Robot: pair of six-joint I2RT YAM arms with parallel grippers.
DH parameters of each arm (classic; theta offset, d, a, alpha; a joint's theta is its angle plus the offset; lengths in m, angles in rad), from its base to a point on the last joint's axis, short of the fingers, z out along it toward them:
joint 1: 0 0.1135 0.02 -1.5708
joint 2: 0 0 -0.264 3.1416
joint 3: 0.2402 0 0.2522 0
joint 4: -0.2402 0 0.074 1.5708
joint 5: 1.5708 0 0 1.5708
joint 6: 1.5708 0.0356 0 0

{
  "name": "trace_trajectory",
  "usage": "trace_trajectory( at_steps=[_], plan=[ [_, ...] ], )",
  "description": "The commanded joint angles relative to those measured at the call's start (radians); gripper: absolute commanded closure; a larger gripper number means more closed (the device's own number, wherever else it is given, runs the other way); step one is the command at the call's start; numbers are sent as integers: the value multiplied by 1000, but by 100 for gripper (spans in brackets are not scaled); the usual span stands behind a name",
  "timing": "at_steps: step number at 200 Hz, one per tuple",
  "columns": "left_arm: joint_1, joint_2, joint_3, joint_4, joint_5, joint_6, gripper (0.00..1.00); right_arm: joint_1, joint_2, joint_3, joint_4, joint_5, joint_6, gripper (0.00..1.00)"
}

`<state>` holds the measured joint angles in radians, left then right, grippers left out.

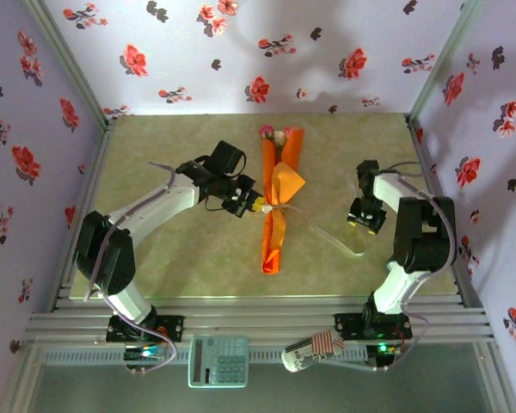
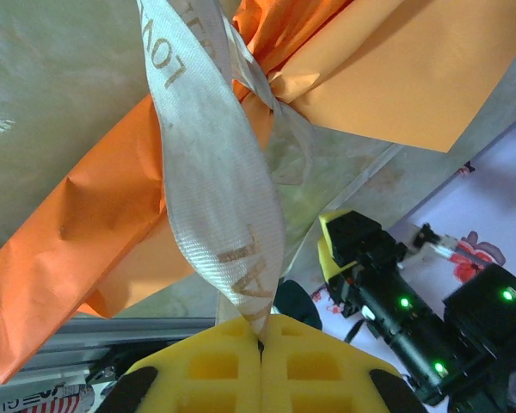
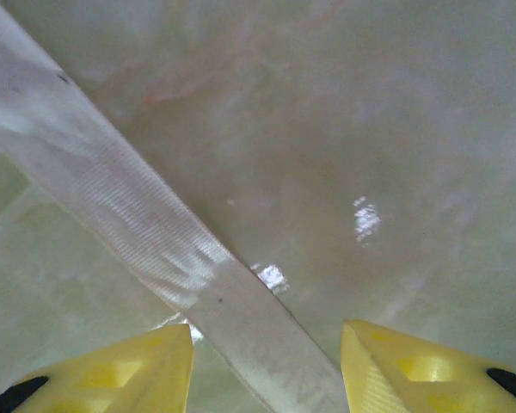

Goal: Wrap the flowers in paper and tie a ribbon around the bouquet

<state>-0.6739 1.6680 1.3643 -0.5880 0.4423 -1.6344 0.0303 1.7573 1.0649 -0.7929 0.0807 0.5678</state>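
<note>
My left gripper (image 2: pixel 261 342) is clenched on the ribbon (image 2: pixel 213 198), which runs to the waist of the bouquet (image 1: pixel 277 206) lying centrally. My right gripper (image 3: pixel 267 366) is spread above the other tail. Grasp it, then pull both ends evenly; the knot seems loose.

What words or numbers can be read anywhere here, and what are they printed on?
"LOV", the rest lost in a fold: brown print on the ribbon, left wrist view.
More brown letters lower on that ribbon: too creased to read.
Keys of the calculator: too small to read.
Print on the red-and-white striped object at the near edge: too blurred to read.
</note>
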Motion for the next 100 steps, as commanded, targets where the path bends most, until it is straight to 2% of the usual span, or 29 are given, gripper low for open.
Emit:
trace_trajectory(
  at_steps=[1, 15, 26, 42, 51, 84, 100],
  plan=[
    [5, 18, 28, -20, 10, 25, 100, -4, 40, -21, 47, -30, 3, 52],
    [5, 18, 32, -25, 12, 27, 100, -9, 58, -30, 74, -48, 20, 61],
    [6, 17, 32, -27, 12, 27, 100, -13, 67, -41, 102, -65, 33, 72],
    [6, 15, 32, -29, 11, 28, 100, -13, 60, -49, 132, -64, 49, 93],
    [6, 15, 33, -30, 10, 28, 100, -13, 40, -48, 143, -56, 54, 100],
    [5, 15, 27, -32, 11, 31, 100, 15, -79, 22, 134, 13, 35, 100],
    [7, 15, 24, -28, 10, 34, 100, 38, -134, 96, 134, 4, 20, 100]
  ],
)
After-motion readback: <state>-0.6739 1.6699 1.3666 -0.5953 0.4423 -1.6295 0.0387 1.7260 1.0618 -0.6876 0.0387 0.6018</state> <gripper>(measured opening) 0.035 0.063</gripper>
